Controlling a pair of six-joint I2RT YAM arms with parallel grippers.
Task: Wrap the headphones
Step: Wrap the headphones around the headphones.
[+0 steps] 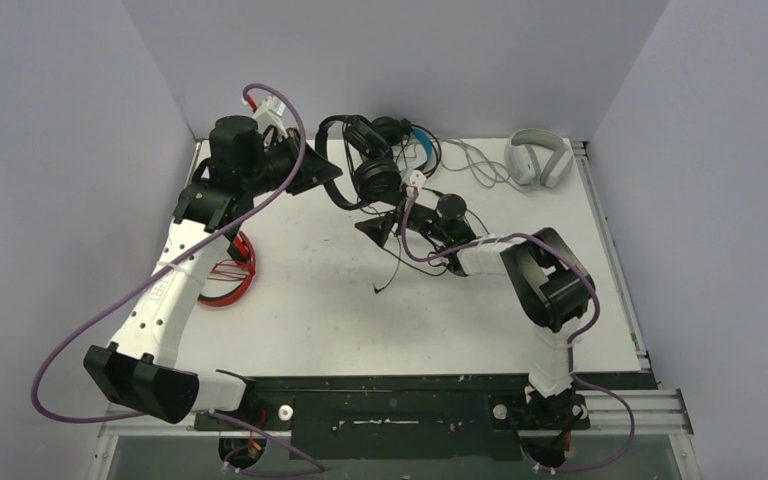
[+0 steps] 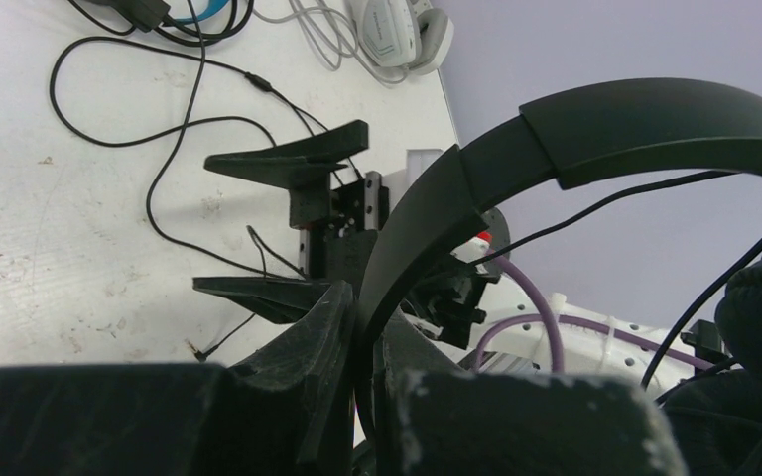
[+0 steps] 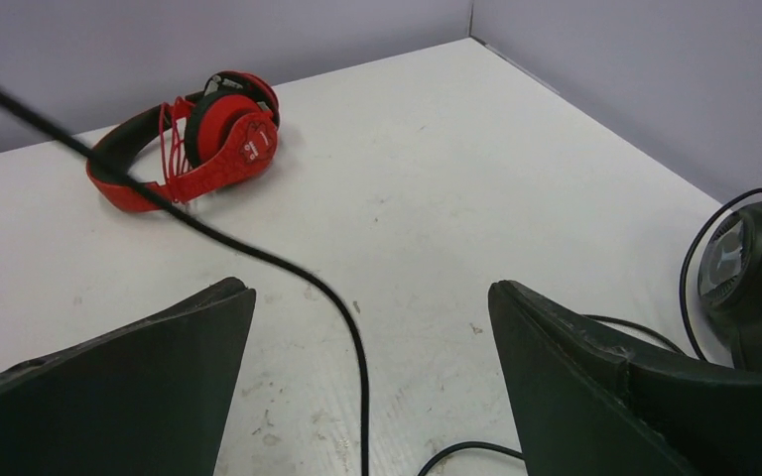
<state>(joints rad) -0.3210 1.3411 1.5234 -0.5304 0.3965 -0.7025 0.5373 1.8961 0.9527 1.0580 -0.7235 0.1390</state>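
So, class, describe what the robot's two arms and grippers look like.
The left arm and right arm have white links, black joints and a looping purple cable each. The left gripper and right gripper have black, wedge-shaped fingers tapering to thin tips.

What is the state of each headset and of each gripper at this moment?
left gripper: shut on the headband of the black headset.
right gripper: open, a black cable passing between its fingers, not pinched.
black headset: held, cable unwrapped.
red headset: lying flat, cable looks wound around it.
white-grey headset: lying at the far edge, cable loose.
black-and-blue headset: lying at the far edge, cable state unclear.
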